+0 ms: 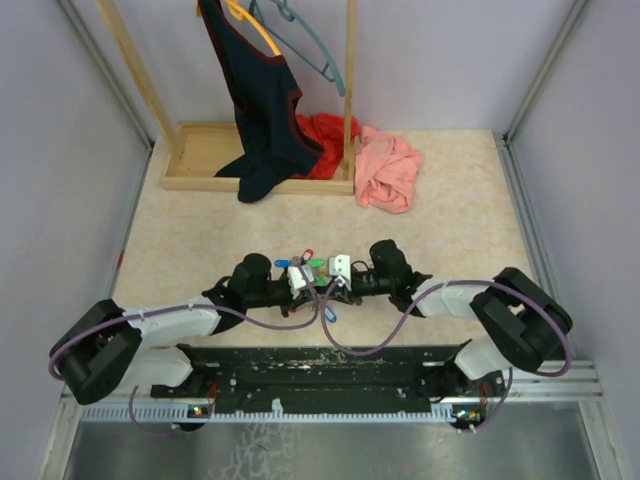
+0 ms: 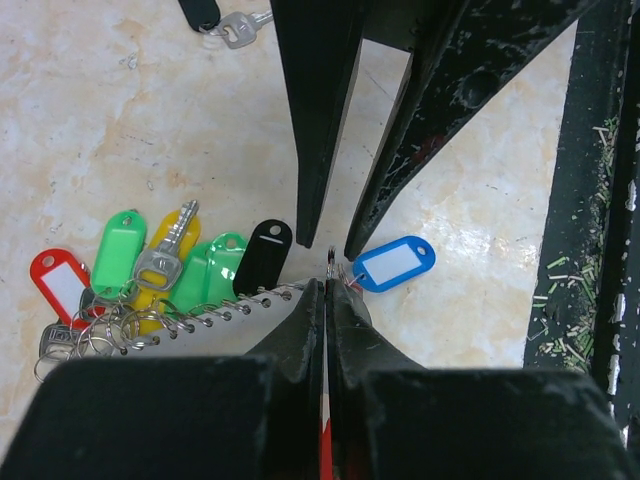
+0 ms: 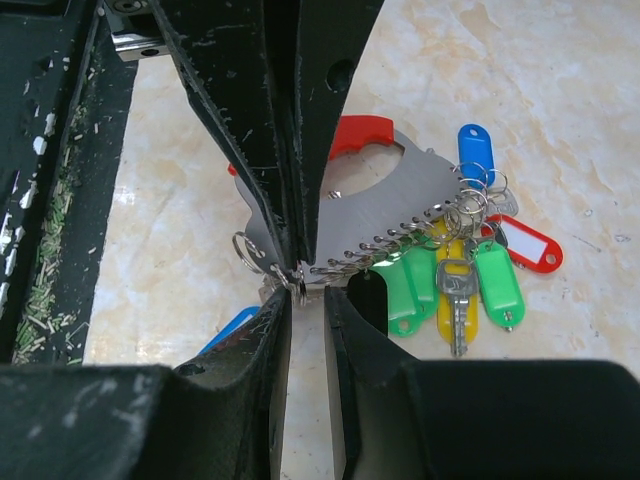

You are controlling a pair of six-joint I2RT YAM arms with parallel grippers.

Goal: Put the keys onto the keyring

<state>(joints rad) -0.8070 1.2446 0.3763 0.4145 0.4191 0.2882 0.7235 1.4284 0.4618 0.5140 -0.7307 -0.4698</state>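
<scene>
Looks mid-threading: left gripper (image 2: pixel 327 283) jaws pinched shut on the blue key (image 2: pixel 395 265) ring, right beside the keyring (image 3: pixel 385 200) coil end. Right gripper (image 3: pixel 305 296) jaws show a sliver of gap, grip unclear. Next move probably needs fine alignment.

top: high, looks down, far | wrists: close, facing each other | share: keys (image 2: pixel 118 250)

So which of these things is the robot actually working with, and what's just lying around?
For the job:
- keys
- keyring
- left gripper
- right gripper

Just lying about:
- wooden rack
- dark top
- red cloth
- pink cloth
</scene>
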